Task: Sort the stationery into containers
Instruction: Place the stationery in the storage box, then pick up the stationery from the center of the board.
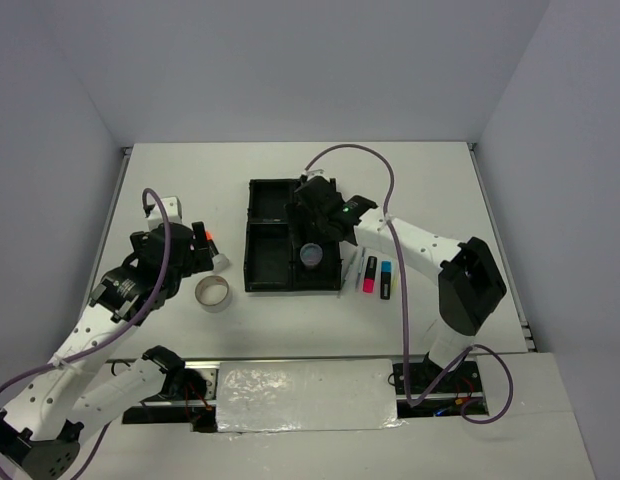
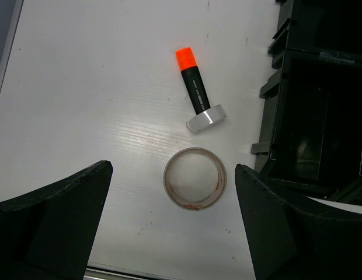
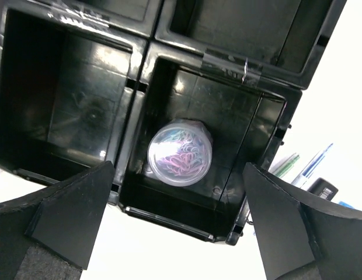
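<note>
L pincer point(image 2: 172, 224) wide, empty, above desk point(image 2: 82, 87). Grey tape ring point(image 2: 195, 178) lies flat between its fingers, slightly fwd; L arm nearer. R pincer point(image 3: 178, 233) wide, empty, over black tray point(image 3: 70, 105). Round clear tub point(image 3: 180, 153) sits in near-right compartment.

tray point(image 1: 250, 240): we see glossy black throughout, with a strip of clear tape point(image 3: 232, 61) on one divider.
round clear tub point(image 3: 180, 153): inside the tray, see-through; we make out a tangle of pink, pale blue and green within.
tape ring point(image 2: 195, 178): left of the tray, translucent grey, with reddish-brown smears on its inner edge.
orange-capped stick point(image 2: 193, 84): left of the tray, bright orange cap, black body, fine white print.
cylinder point(image 2: 206, 118): left of the tray, silvery grey-white.
pink highlighter point(image 1: 370, 277): right of the tray, vivid pink.
blue highlighter point(image 1: 386, 270): right of the tray, light blue over black.
pens point(image 3: 284, 165): right of the tray, we see green and blue tints.
tabletop point(image 1: 440, 200): white, faintly ribbed.
</note>
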You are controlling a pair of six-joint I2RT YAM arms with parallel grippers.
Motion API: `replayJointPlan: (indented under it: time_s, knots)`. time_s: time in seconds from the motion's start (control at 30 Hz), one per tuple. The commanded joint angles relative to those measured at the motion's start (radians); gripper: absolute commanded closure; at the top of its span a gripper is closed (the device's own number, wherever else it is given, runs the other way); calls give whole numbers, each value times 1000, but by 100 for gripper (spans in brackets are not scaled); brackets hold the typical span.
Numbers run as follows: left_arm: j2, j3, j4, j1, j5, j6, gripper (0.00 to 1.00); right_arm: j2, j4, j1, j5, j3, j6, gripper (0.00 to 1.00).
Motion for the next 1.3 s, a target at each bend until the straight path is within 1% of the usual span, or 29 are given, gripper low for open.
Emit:
replayJointPlan:
  time_s: [0.0,0.07,0.13,0.17,0.2,0.23,0.27,0.37,0.4,0.43,0.5,0.53,0.6,0.63,0.67,0.8,1.03,1.07,1.1,1.17,1.2,1.27]
  knots:
    - [2,6,29,10,-3,3,1,-31,0,3,19,56,-5,0]
    - [5,14,16,11,-26,-18,1,-65,-8,6,30,52,-5,0]
    - [25,33,-39,13,-55,-95,1,-143,-7,8,36,23,-5,0]
    - [38,40,-64,11,-48,-177,1,-174,-2,6,42,10,-3,0]
    - [72,41,-84,11,-24,-211,1,-204,-2,9,44,-16,-2,0]
    - [92,32,-78,11,4,-244,1,-264,1,6,42,-28,0,0]
    - [112,18,-67,13,35,-311,1,-295,3,8,35,-56,3,0]
    - [215,-49,-29,27,32,-426,1,-405,13,15,15,-103,6,0]
    - [264,-74,-14,53,49,-440,1,-432,12,23,9,-131,8,0]
    - [285,-86,32,65,73,-442,4,-474,9,25,6,-145,9,0]
    - [330,-105,68,77,104,-451,10,-510,-2,31,6,-185,8,0]
    - [344,-108,72,79,98,-462,17,-527,-8,34,7,-197,8,0]
    - [373,-115,57,79,77,-502,21,-565,-17,34,10,-234,14,0]
    - [378,-121,48,79,70,-512,27,-577,-17,34,10,-244,15,0]
    - [379,-134,33,80,64,-534,30,-590,-14,34,9,-267,18,0]
    - [347,-198,43,80,53,-563,34,-614,-8,34,10,-297,21,0]
    - [341,-281,111,82,83,-560,34,-601,-4,43,-22,-281,26,0]
    - [353,-289,114,82,84,-560,35,-601,-5,49,-25,-274,26,0]
    - [361,-290,120,82,84,-560,44,-601,-7,52,-22,-271,27,0]
    - [379,-301,131,82,89,-561,53,-602,-14,58,-19,-263,26,0]
    - [384,-305,137,83,90,-563,64,-604,-23,61,-17,-258,24,0]
    - [391,-316,141,83,101,-565,70,-607,-34,66,-8,-249,24,0]
